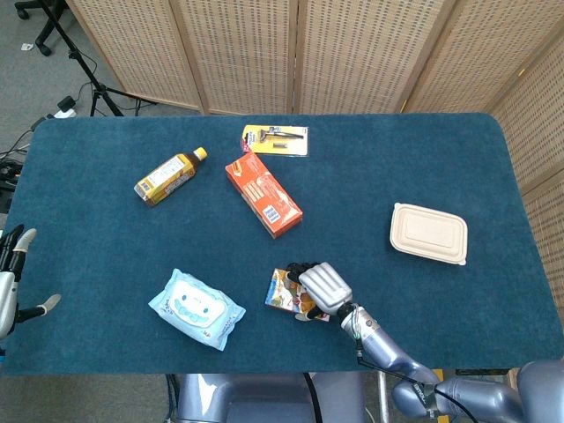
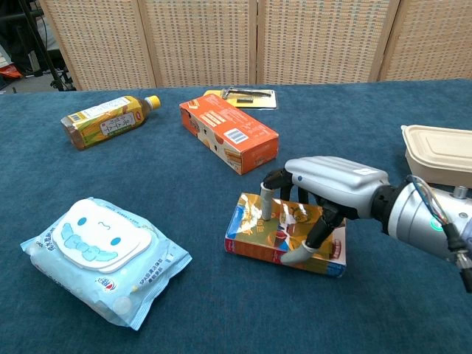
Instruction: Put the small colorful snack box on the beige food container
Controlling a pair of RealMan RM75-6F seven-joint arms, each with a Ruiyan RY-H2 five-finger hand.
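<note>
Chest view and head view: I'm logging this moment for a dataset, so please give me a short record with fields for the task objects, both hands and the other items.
target: small colorful snack box, flat on the blue cloth table
goal: beige lidded food container, lid on, nothing on it, to the robot's right
right hand: right hand over the box, fingertips on its top and edge; not lifted
left hand: left hand at the table's left edge, holding nothing
others: orange carton, amber bottle, light-blue wipes pack, yellow carded tool
</note>
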